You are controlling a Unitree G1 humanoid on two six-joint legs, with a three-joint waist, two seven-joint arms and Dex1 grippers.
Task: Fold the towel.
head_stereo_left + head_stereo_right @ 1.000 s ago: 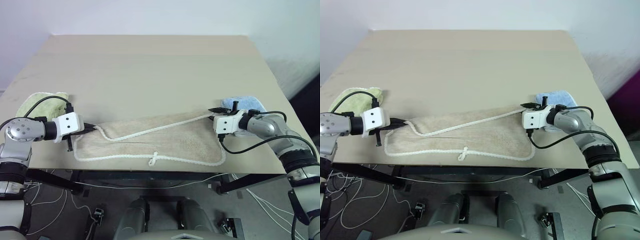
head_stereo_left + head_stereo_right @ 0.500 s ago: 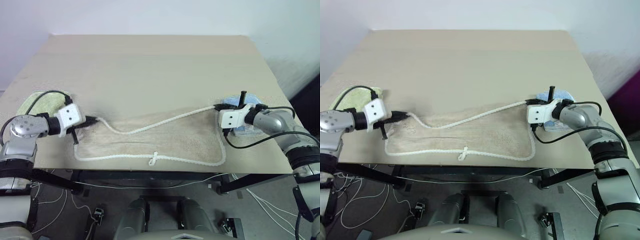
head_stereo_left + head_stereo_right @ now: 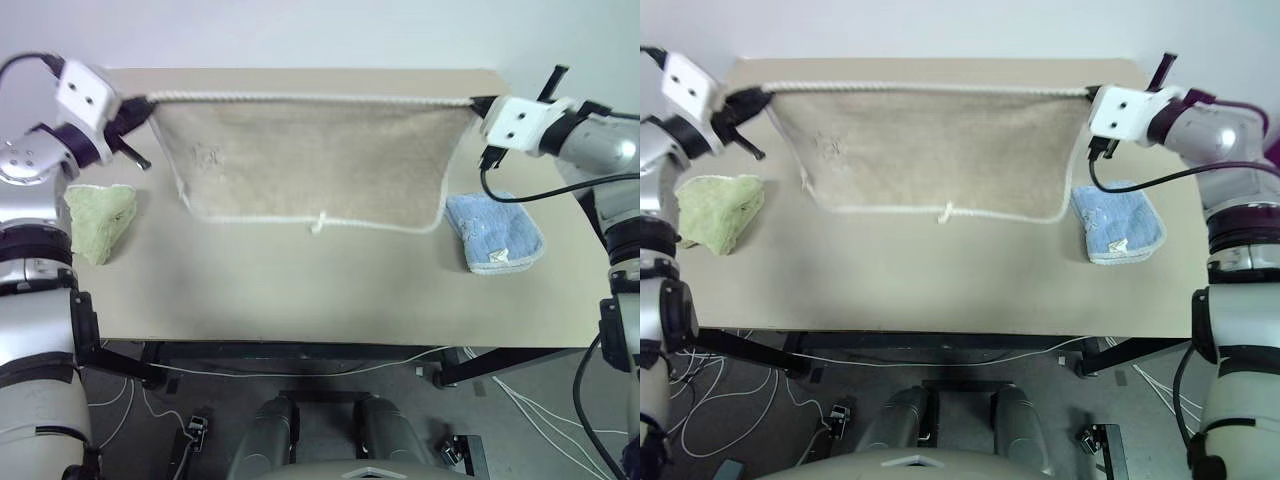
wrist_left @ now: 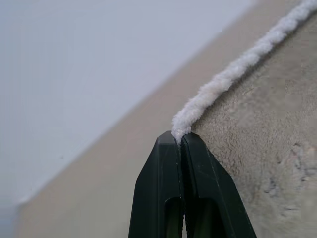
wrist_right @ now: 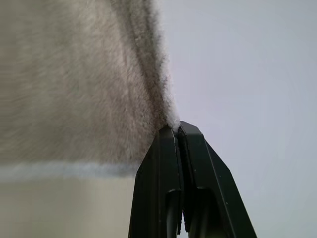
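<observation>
The beige towel (image 3: 310, 160) with white corded edging hangs spread out above the table, stretched taut between my two grippers. My left gripper (image 3: 143, 103) is shut on its top left corner, where the cord (image 4: 218, 84) runs into the pinched fingertips. My right gripper (image 3: 478, 104) is shut on the top right corner (image 5: 168, 116). The towel's lower edge, with a small white loop (image 3: 320, 222), dangles over the middle of the table.
A light-green fuzzy cloth (image 3: 98, 218) lies on the table at the left, below my left arm. A folded light-blue cloth (image 3: 494, 233) lies at the right. The tan table (image 3: 300, 290) reaches back to a pale wall; cables hang below its front edge.
Both grippers have risen high off the table, lifting the towel from lying flat into a hanging, stretched sheet. The right gripper closed on its corner. Both small cloths now lie uncovered.
</observation>
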